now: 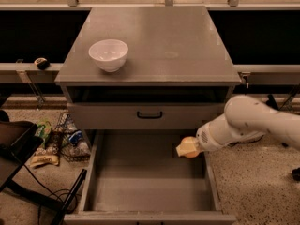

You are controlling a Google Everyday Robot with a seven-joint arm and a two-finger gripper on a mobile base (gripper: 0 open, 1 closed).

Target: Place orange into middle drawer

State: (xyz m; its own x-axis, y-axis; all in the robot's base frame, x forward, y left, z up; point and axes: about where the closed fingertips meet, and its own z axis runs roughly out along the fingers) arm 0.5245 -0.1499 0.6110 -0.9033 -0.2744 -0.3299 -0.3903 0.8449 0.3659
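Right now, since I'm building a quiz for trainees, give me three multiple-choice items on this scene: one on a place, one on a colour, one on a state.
1. Where is the orange? A on the floor; B in the gripper, over the middle drawer; C on the cabinet top.
2. What colour is the bowl? A white; B blue; C black.
3. The middle drawer is: A shut; B pulled open; C missing.
Key: B, the gripper holds the orange at the drawer's right side; A, the bowl is plainly white; B, the drawer's floor shows.
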